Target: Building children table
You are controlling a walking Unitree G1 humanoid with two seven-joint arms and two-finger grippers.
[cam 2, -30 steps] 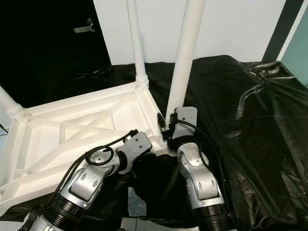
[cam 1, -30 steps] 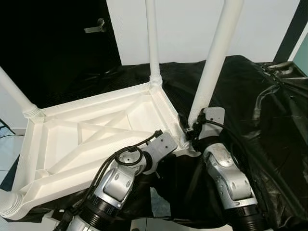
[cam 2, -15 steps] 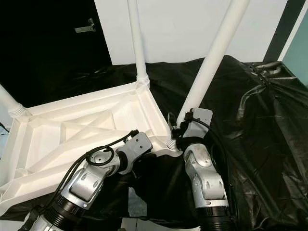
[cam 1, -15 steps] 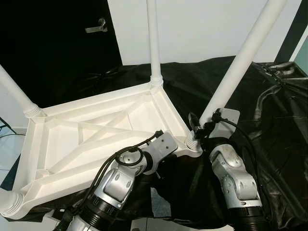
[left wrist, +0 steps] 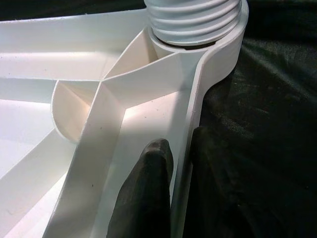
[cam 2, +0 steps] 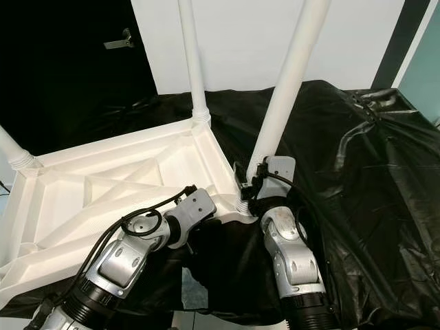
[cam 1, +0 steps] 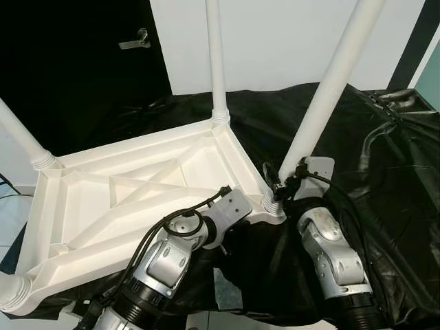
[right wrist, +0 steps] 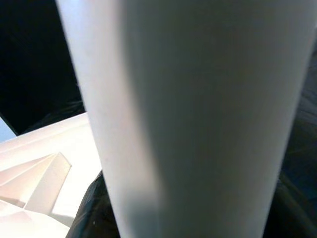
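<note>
On the black cloth [cam 1: 385, 172] lies the upturned white tabletop [cam 1: 124, 199], legs up. Left gripper [left wrist: 171, 183] reaches forward low — fingers pinched on the tabletop's rim beside the corner socket [left wrist: 195, 22]. Right gripper [cam 1: 285, 182] is raised at the tilted leg [cam 1: 323, 103] base; fingers closed around the leg.

Upturned table top [cam 1: 130, 185] on cloth [cam 1: 385, 172], leaning leg [cam 1: 330, 89] at its near right corner, door [cam 1: 75, 62] behind

Bright, sharp head views; blurred right-wrist close-up.
</note>
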